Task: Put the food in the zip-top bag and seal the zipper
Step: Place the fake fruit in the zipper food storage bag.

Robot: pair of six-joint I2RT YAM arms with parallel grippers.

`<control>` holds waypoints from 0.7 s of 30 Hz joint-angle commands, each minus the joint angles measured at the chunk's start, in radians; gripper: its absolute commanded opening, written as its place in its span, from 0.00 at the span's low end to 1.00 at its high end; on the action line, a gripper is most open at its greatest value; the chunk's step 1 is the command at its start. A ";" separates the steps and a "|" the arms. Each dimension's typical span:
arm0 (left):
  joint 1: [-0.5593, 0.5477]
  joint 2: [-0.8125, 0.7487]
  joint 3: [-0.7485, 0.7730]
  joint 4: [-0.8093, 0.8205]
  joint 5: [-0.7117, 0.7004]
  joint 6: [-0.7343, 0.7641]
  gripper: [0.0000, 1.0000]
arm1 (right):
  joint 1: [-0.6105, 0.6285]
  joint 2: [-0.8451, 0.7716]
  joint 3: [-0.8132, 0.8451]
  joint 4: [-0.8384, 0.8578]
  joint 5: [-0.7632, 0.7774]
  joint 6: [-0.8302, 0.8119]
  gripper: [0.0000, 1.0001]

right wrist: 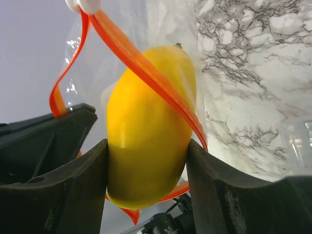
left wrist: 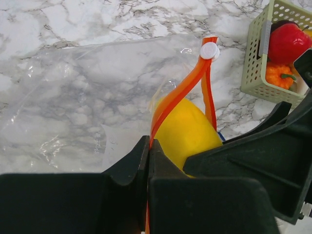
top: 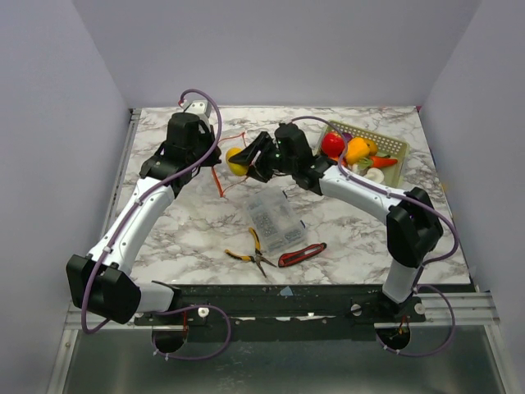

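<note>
My right gripper point(right wrist: 146, 175) is opening around a glossy yellow toy fruit point(right wrist: 148, 141) in the mouth of the clear zip-top bag point(left wrist: 87, 92). The orange-red zipper strip point(right wrist: 141, 68) runs across the fruit, with a white slider point(left wrist: 209, 50) at its end. My left gripper point(left wrist: 148, 146) is shut on the zipper strip point(left wrist: 175, 97), next to the fruit point(left wrist: 187, 131). From above, both grippers meet at the fruit point(top: 236, 160) at the table's back middle. More toy food, red point(top: 332, 144) and orange point(top: 358, 150), lies in a pale green basket point(top: 392, 148).
A rigid clear compartment box point(top: 276, 220) stands mid-table. Yellow-handled pliers point(top: 250, 253) and a red-handled tool point(top: 302, 254) lie near the front edge. The basket point(left wrist: 256, 63) sits at the back right. Grey walls enclose the marble table.
</note>
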 commanded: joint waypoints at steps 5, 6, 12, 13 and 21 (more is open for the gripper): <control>0.006 -0.008 0.008 0.006 0.021 -0.011 0.00 | 0.050 -0.059 0.038 -0.039 0.067 -0.180 0.70; 0.006 -0.010 0.005 0.007 0.017 -0.011 0.00 | 0.050 -0.068 0.033 -0.034 0.070 -0.186 0.72; 0.007 0.001 0.011 0.000 0.018 -0.009 0.00 | 0.051 -0.100 0.027 -0.035 0.065 -0.233 0.76; 0.007 0.003 0.016 -0.003 0.019 -0.009 0.00 | 0.050 -0.105 0.021 -0.031 0.067 -0.237 0.76; 0.008 0.007 0.016 -0.009 0.014 -0.004 0.00 | 0.043 -0.166 0.012 -0.050 0.099 -0.316 0.76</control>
